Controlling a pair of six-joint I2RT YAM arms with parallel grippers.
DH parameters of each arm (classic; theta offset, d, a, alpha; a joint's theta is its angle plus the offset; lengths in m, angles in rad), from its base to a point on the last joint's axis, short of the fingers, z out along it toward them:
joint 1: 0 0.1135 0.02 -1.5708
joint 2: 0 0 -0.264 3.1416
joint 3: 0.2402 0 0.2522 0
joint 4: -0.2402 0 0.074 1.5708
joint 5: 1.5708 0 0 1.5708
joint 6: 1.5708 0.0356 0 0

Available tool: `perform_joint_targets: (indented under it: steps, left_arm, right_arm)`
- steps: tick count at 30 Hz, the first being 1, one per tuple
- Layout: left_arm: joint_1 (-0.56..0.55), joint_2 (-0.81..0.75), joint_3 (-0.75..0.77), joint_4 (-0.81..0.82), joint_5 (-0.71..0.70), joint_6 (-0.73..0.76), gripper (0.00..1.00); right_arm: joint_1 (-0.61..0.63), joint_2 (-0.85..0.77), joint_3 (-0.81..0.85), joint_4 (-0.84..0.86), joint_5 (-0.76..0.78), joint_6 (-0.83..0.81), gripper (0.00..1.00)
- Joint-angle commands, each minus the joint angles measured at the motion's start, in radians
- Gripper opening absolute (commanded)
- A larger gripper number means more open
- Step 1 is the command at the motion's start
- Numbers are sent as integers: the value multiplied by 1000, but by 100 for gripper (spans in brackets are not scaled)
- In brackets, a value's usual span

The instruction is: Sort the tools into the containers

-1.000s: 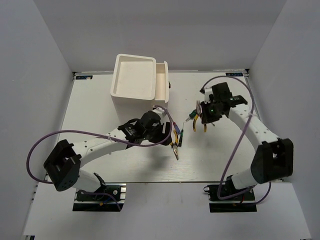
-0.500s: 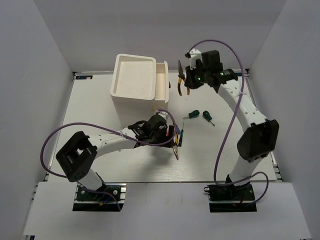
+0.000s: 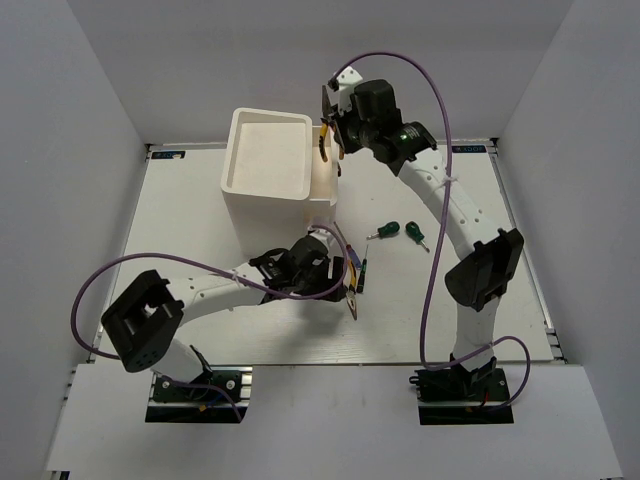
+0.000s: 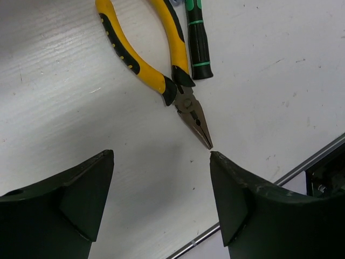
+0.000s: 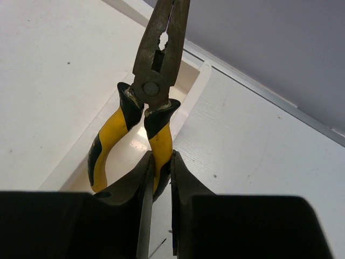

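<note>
Aloft, right claw (image 5: 159,162) pinches yellow-handled pliers (image 5: 157,70) over the white box (image 3: 266,155).

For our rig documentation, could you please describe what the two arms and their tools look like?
The left arm and right arm have white links with black joint housings. A purple cable loops along each. A green light glows near the right wrist. The left tool has broad, dark wedge-shaped fingers; the right tool has the same.
</note>
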Motion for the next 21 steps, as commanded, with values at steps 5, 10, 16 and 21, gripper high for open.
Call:
perform_joint_targets:
  steps: [5,10,16,21]
  left_arm:
    - [-9,-67,-22,10,-19,-8,82]
    - [-9,-87,-32,10,-19,-8,82]
    - [-9,-115,-59,10,-29,-17,82]
    - [-9,-124,-59,1,-38,-26,82]
  right_arm:
    - [34,5,16,72,173,89,0]
    - [56,31,19,60,199,159,0]
    - [53,51,10,65,176,226,0]
    - [54,63,18,71,190,251,0]
